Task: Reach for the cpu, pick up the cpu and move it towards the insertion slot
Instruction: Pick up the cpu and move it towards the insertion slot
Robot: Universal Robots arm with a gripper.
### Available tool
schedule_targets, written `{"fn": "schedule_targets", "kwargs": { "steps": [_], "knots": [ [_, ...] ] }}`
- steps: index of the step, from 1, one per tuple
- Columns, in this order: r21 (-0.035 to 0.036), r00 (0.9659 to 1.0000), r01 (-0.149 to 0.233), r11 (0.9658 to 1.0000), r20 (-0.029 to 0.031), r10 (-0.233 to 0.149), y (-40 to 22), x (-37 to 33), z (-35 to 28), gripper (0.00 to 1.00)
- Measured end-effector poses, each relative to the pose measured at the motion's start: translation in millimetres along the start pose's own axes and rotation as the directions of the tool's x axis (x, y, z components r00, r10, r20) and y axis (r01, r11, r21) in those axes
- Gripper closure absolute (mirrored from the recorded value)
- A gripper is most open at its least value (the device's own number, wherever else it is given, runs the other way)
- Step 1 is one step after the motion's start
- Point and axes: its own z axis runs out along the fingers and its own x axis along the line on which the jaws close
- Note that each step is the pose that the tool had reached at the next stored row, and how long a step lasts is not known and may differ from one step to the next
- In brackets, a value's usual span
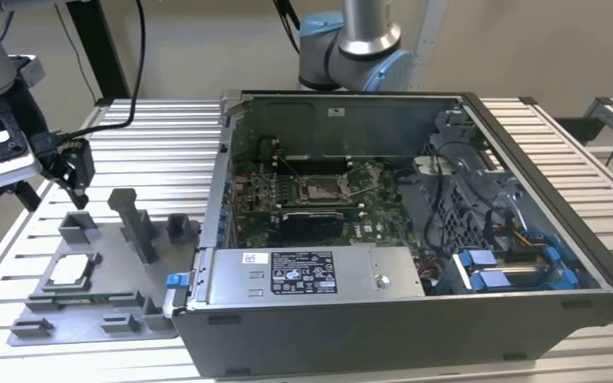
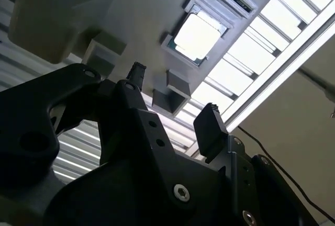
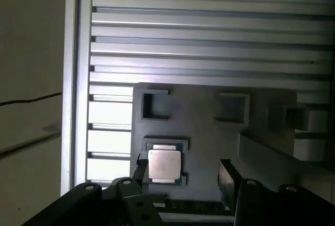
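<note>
Tool [image 1: 77, 191], at the exterior view's left, hangs with its two fingers apart and nothing between them, above the far end of the grey tray [image 1: 77, 335] on the slatted tabletop [image 1: 147, 128]. Cpu [image 1: 73, 271]: seated flat in a square pocket of that tray, below the tool and nearer the camera, not touching it. Being square, the chip has no long axis, and its edges run parallel to the pocket walls. In the first wrist view the cpu [image 3: 164, 164] lies just beside one finger and off the midline of the tool [image 3: 183, 172]. In the second wrist view the cpu [image 2: 198, 36] sits beyond the fingertips of the tool [image 2: 173, 100], well apart from them. Computer case [image 1: 392, 335]: open-topped, at the exterior view's right of the tray. Insertion slot [image 1: 322, 189]: metal-framed, amid the green motherboard [image 1: 376, 209], well apart from chip and tool. Count: one tool, one cpu, one tray, one case, one slot.
</note>
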Motion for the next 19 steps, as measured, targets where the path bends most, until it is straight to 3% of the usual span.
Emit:
{"fn": "schedule_targets", "kwargs": {
  "steps": [8, 19],
  "knots": [
    [-0.0001, 1.0000, -0.005, 1.0000, 0.0003, 0.005, -3.3, 5.1, 9.8, 0.00],
    [-0.0001, 0.9999, -0.015, 0.9999, 0.0006, 0.015, -9.1, 10.8, 29.4, 0.00]
  ]
}}
